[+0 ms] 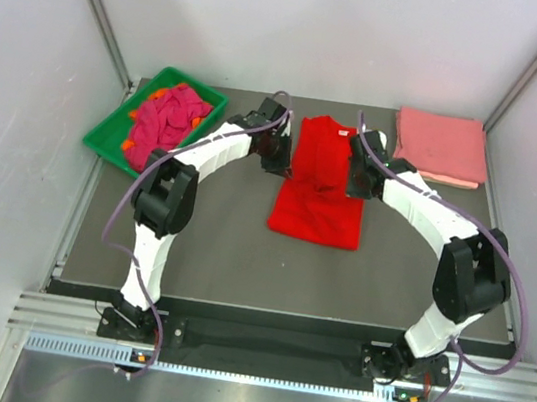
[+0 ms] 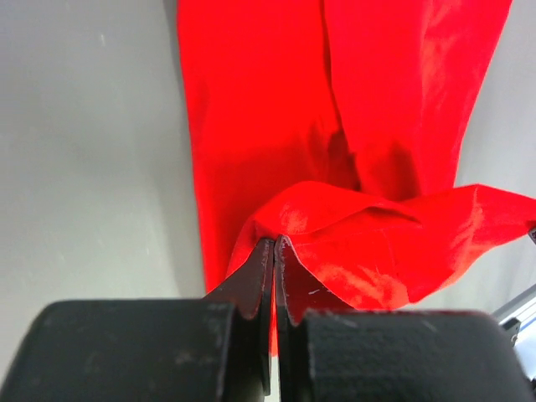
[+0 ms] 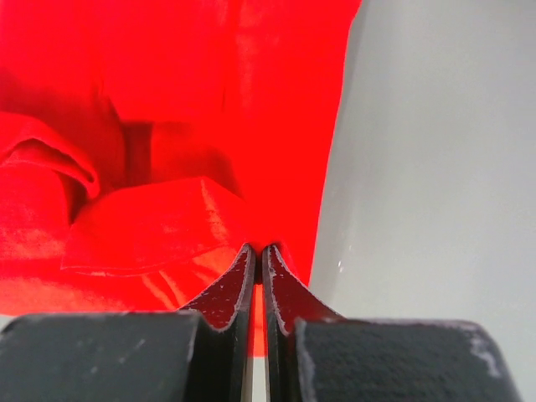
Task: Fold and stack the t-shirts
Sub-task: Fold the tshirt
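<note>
A bright red t-shirt (image 1: 319,183) lies lengthwise in the middle of the dark table, folded narrow. My left gripper (image 1: 282,159) is shut on its left edge, with red cloth pinched between the closed jaws (image 2: 275,243). My right gripper (image 1: 356,179) is shut on the opposite right edge of the same shirt (image 3: 167,126), a thin strip of red cloth caught between its jaws (image 3: 257,249). Both pinched edges are lifted into small folds above the shirt's body (image 2: 251,109). A folded salmon pink t-shirt (image 1: 440,146) rests at the back right. Crumpled magenta t-shirts (image 1: 166,121) fill the tray.
The green plastic tray (image 1: 109,131) stands at the back left, orange cloth showing among the magenta. The table's front edge (image 1: 282,311) runs just ahead of the arm bases. White walls close in on both sides.
</note>
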`<control>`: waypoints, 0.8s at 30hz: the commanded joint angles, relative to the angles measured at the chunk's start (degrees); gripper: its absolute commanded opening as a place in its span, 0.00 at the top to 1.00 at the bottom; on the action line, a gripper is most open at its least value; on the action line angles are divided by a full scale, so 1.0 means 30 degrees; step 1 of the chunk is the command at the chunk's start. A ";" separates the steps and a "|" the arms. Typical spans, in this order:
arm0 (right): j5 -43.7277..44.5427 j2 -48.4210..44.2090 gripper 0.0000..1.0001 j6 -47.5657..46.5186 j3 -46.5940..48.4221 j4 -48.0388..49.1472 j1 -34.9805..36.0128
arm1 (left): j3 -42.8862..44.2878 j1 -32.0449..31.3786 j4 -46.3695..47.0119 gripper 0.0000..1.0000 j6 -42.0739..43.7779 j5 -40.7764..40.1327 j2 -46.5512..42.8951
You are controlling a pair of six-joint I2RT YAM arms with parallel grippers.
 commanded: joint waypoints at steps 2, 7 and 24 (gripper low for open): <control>-0.0496 0.1025 1.00 -0.0932 0.1833 0.0096 -0.0834 | 0.2025 0.0321 0.0244 1.00 0.0559 0.0610 0.0840; -0.0876 0.1965 1.00 -0.1254 0.2799 -0.0051 -0.1449 | 0.2700 0.0468 0.0858 1.00 0.0501 0.0874 0.1484; -0.1638 0.5100 0.95 -0.1402 0.4470 0.0272 -0.2915 | 0.5250 0.0936 0.0302 1.00 0.0853 -0.0532 0.3975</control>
